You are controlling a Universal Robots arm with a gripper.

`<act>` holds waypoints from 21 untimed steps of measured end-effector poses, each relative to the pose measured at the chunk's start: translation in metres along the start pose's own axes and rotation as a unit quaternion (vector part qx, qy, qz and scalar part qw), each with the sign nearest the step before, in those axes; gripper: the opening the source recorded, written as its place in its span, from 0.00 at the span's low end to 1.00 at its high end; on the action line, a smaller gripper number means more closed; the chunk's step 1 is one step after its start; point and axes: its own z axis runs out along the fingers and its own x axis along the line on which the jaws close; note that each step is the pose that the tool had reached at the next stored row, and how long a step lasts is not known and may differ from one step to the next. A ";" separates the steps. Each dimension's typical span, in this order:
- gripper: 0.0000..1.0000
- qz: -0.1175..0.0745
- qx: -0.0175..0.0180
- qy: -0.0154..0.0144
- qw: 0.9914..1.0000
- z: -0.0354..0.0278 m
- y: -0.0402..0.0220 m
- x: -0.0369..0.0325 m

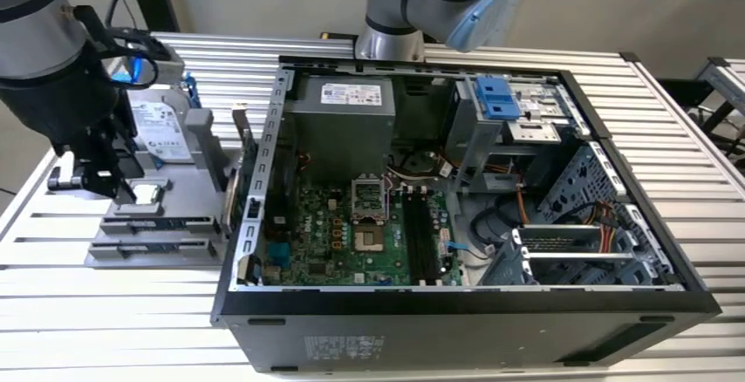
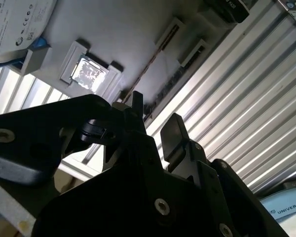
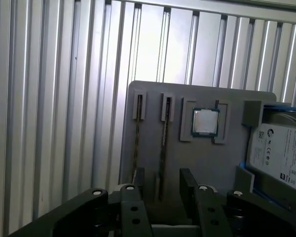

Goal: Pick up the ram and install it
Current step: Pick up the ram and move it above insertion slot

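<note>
Ram [image 3: 163,143] stands on edge in a slot of the grey tray [image 3: 207,163]. Its near end lies between the fingers of the gripper [image 3: 163,181], which are spread apart with a gap on either side of it. A second stick [image 3: 137,143] sits in the next slot, in line with one finger. Past the other finger lie the CPU [image 3: 205,122] and the drive [image 3: 278,153]. The open case [image 1: 466,303] stands beside the tray.

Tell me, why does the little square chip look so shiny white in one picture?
In the second wrist view, light glares off the CPU chip, washing its metal top white, while the gripper is a dark silhouette; in the first wrist view the CPU chip looks evenly lit and grey.
</note>
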 end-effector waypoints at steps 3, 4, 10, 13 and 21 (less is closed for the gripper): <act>1.00 0.000 0.000 0.000 1.000 0.0036 0.0001 0.0009; 1.00 0.000 -0.001 0.001 1.000 0.0046 0.0001 0.0014; 1.00 0.001 -0.002 0.003 1.000 0.0105 0.0002 0.0027; 1.00 0.001 -0.002 0.005 1.000 0.0140 0.0001 0.0030; 1.00 0.001 -0.002 0.006 1.000 0.0239 0.0002 0.0035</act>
